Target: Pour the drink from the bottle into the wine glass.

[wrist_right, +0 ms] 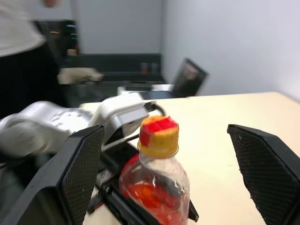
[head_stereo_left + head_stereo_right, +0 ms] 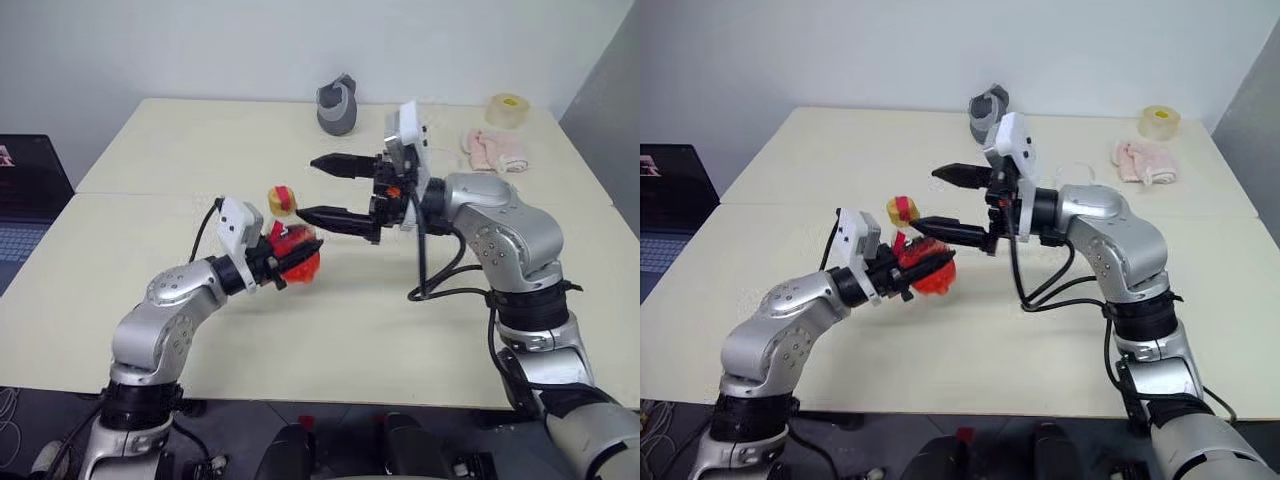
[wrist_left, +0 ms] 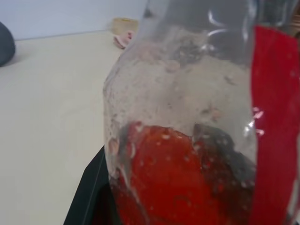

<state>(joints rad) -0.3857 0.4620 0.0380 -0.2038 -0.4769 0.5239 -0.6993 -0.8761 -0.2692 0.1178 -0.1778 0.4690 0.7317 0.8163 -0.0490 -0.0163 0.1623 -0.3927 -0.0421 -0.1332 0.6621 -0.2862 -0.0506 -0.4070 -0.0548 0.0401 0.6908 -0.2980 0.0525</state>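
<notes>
The cream table (image 2: pixel 180 150) spans the whole work area, built of panels with a seam running across between them. Above its middle, my right gripper (image 2: pixel 325 190) points sideways toward my left, its two black fingers (image 2: pixel 340 165) spread wide and released, grasping nothing; in the right wrist view those fingers stand either side of the bottle's cap without touching it. My left gripper (image 2: pixel 908 268) is clenched on the bottle (image 2: pixel 292 250), holding it by the rounded body well above the table surface, roughly upright with a slight tilt. The drink (image 3: pixel 164 183), bright red-orange, fills only the lower part of the bottle, and the clear wall above it is filmed with droplets; a red label strip (image 3: pixel 274 117) runs down one side. The yellow-and-red cap (image 1: pixel 159 133) is on the neck, just beyond the tips of my open right fingers. Toward the far edge of the table sit a grey cup-like object (image 2: pixel 337 104), a folded pink cloth (image 2: pixel 494 150) and a roll of pale tape (image 2: pixel 508 110), all well apart from both grippers. A laptop (image 2: pixel 25 200) stands beyond the table's left side.
</notes>
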